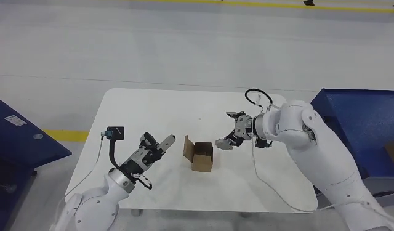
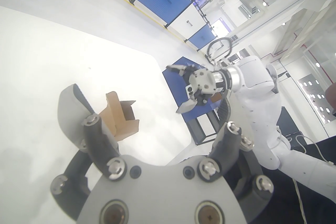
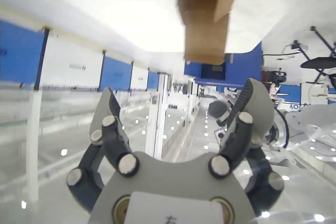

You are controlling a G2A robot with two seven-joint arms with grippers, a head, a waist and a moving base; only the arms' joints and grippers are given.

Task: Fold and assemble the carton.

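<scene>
Left gripper [image 1: 161, 140] sits nearest, high over the near side of the white round-cornered table [image 1: 154, 108], fingers spread wide, nothing in them, tips aimed twd the small brown cardboard carton [image 1: 200, 155]. Carton stands on the tabletop btwn both arms, mouth up, one flap upright on the side facing the left gripper, other flaps look partly tucked. Right gripper [image 1: 226, 131] hangs just beside the carton's opposite side, only partly open & empty, not touching as far as I can tell. Step in hand prob. = closing that upright flap: best to brace the light box w/ one gripper against its wall, then push the flap over along its crease w/ the other, slow, else the box likely skids or tips. Edges: carton is closer to the table's near edge than the far one, so push inward, not twd the robot. Plenty of bare tabletop behind it. Blue bin [image 1: 357, 117] flanks the right arm's side, limiting a wide swing there.
</scene>
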